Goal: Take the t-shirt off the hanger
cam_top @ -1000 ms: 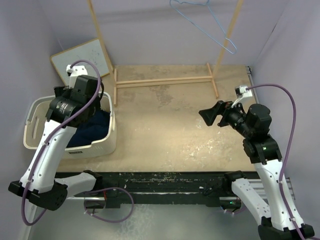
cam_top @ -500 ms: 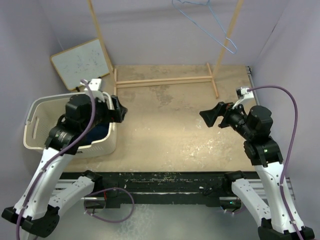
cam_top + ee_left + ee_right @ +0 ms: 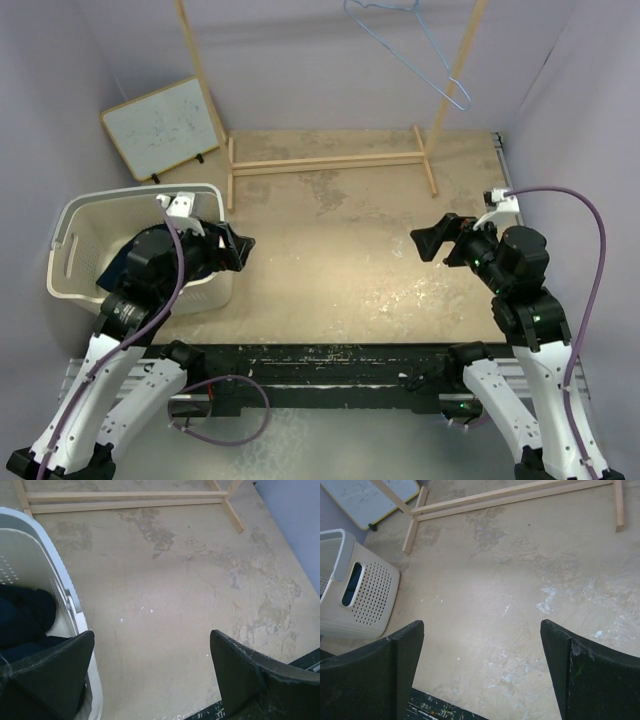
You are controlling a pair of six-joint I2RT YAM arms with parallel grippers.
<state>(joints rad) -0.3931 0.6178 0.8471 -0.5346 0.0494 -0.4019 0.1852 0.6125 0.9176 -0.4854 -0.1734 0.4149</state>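
The dark navy t-shirt (image 3: 22, 622) lies bunched inside the white basket (image 3: 55, 565). From above, only a patch of the t-shirt (image 3: 112, 272) shows beside my left arm. The light-blue wire hanger (image 3: 425, 55) hangs bare from the wooden rack at the back, with nothing on it. My left gripper (image 3: 235, 250) is open and empty right over the basket's right wall, its jaws wide on either side of it. My right gripper (image 3: 435, 240) hovers open and empty over the right half of the table (image 3: 481, 625).
The basket (image 3: 70, 225) stands at the left, and its perforated side also shows in the right wrist view (image 3: 367, 600). A whiteboard (image 3: 165, 125) leans on the back left wall. The rack's wooden base (image 3: 330, 160) lies across the back, with slanting poles (image 3: 200, 70) rising from it.
My left arm has swung to the basket's right wall, rightwards and nearer, leaving the t-shirt inside. My right arm has drawn back a little toward its base. Both grippers stay open.
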